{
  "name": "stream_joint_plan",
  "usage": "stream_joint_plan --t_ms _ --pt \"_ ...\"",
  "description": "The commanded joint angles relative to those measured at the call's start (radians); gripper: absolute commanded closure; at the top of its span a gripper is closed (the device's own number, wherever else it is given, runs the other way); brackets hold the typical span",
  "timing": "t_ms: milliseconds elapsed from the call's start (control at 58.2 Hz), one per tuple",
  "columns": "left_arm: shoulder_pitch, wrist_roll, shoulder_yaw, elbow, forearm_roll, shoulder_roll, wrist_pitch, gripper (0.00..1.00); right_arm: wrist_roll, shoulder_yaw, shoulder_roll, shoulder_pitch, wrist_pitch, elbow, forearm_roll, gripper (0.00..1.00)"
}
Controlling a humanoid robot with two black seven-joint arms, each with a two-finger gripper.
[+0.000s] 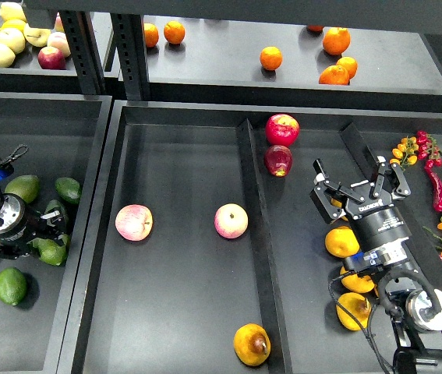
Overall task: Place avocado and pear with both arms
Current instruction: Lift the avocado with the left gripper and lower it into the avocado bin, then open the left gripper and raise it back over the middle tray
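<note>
Left gripper [51,234] sat low in the left bin [88,195], clenched on an avocado [50,251], with its fingers reaching among the cluster. Other avocados lay close: two just behind the gripper [22,188], one alone nearer the front of the bin [10,286].

Right gripper [358,187] hung released over the right compartment [302,257], fingers spread wide and nothing between them. Yellow pears [342,241] lay beneath and beside that arm, partly hidden by it.

Blotched pear [252,344] rested at the front of the middle tray [111,257], near the divider, well apart from both grippers. Two pinkish apples [134,222] sat farther back in the same tray. Two red apples [282,129] lay at the rear of the right compartment. Oranges [270,58] were scattered on the shelf behind.
</note>
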Motion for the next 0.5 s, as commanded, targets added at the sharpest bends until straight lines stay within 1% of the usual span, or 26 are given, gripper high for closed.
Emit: stream_joint_plan --t_ms 0,120,223,344,361,378,412,481 --pt "0.0 0.0 -0.021 0.006 0.057 -0.004 0.0 0.43 0.0 -0.001 0.0 -0.002 0.003 0.0 -0.001 0.01" --pt "-0.001 0.0 -0.038 0.011 0.107 -0.004 0.0 0.29 0.0 -0.003 0.0 -0.005 0.006 0.0 -0.001 0.01" --pt "-0.004 0.0 -0.044 0.011 0.109 -0.004 0.0 0.23 -0.002 -0.003 0.0 -0.005 0.008 0.0 -0.001 0.01" --pt "-0.01 0.0 -0.061 0.011 0.11 -0.004 0.0 0.14 -0.002 -0.005 0.0 -0.005 0.008 0.0 -0.001 0.01" --pt "-0.012 0.0 -0.077 0.011 0.112 -0.004 0.0 0.06 -0.002 -0.008 0.0 -0.007 0.008 0.0 -0.001 0.01" --pt "-0.012 0.0 -0.082 0.011 0.112 -0.004 0.0 0.04 -0.002 -0.008 0.0 -0.007 0.008 0.0 -0.001 0.01" --pt "-0.013 0.0 -0.094 0.011 0.112 -0.004 0.0 0.02 -0.002 -0.009 0.0 -0.007 0.008 0.0 -0.001 0.01" --pt "-0.017 0.0 -0.125 0.011 0.11 -0.004 0.0 0.01 -0.002 -0.009 0.0 -0.011 0.009 0.0 -0.001 0.01"
